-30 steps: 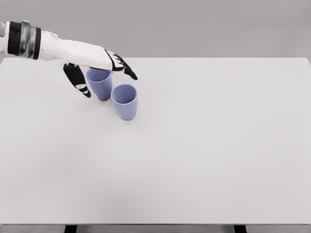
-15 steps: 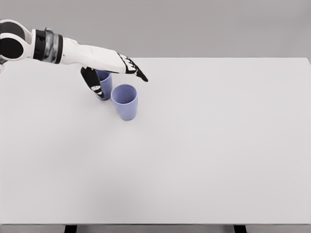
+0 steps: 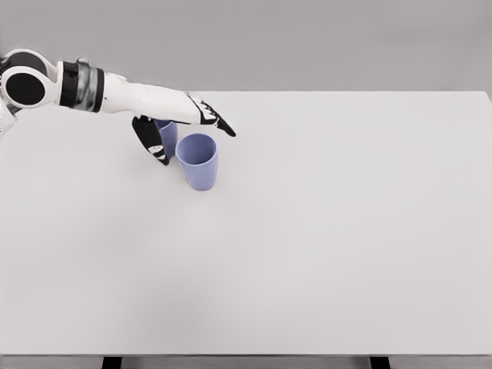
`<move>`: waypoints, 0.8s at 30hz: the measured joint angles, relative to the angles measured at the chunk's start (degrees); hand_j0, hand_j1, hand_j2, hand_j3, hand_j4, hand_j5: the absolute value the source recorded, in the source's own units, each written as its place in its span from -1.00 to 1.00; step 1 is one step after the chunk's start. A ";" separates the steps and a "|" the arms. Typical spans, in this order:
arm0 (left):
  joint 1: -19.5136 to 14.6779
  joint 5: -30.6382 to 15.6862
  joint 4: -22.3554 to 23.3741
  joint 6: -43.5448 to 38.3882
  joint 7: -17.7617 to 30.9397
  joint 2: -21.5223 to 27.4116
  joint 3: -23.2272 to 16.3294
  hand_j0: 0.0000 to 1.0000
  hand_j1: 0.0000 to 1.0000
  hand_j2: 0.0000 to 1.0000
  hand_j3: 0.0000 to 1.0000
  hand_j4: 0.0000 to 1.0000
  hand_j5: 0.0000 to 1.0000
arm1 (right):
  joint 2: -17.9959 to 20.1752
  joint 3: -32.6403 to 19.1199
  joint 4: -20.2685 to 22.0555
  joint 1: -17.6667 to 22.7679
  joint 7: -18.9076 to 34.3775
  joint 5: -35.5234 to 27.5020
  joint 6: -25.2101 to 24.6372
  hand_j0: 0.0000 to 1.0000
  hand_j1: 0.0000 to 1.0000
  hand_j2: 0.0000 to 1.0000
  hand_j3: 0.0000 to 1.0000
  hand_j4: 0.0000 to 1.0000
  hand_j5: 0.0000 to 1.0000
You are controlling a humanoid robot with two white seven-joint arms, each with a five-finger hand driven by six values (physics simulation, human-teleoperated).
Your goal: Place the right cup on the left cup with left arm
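Two lavender-blue cups stand upright on the white table [image 3: 307,246]. The right cup [image 3: 197,162] is in full view at the table's left back part. The left cup [image 3: 167,134] stands just behind and left of it, mostly hidden by my left hand. My left hand [image 3: 188,134] hovers over the cups with its fingers spread: the dark thumb hangs down left of the right cup, and the other fingers point right above its rim. It holds nothing. The right arm is out of view.
The table's far edge runs just behind the cups. A plain grey wall lies beyond it.
My left hand has moved right and slightly down, from over the left cup toward the right cup. Its thumb now covers more of the left cup. Both cups stayed put.
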State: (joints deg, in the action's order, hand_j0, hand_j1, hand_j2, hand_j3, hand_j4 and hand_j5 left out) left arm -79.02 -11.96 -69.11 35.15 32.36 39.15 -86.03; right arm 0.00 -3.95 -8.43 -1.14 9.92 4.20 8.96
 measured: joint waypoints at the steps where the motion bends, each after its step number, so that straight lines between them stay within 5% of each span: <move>1: 1.06 0.20 0.76 0.00 -0.03 -0.03 0.38 1.00 1.00 1.00 1.00 1.00 1.00 | 0.00 0.00 0.00 0.00 0.00 0.00 0.00 1.00 1.00 1.00 1.00 1.00 1.00; 8: 2.81 2.61 5.80 -0.01 -0.11 -2.53 2.96 1.00 1.00 1.00 1.00 1.00 1.00 | 0.00 0.00 0.00 0.00 0.00 0.00 0.00 1.00 1.00 1.00 1.00 1.00 1.00; 24: 5.54 4.06 7.31 -0.02 -0.08 -4.83 3.30 1.00 1.00 1.00 1.00 1.00 1.00 | 0.00 0.00 0.00 0.00 0.00 0.00 0.00 1.00 1.00 1.00 1.00 1.00 1.00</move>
State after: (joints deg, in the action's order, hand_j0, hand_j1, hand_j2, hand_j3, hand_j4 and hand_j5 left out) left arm -73.48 -7.90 -61.79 35.14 32.27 34.33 -82.73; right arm 0.00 -3.95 -8.43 -1.14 9.92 4.20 8.96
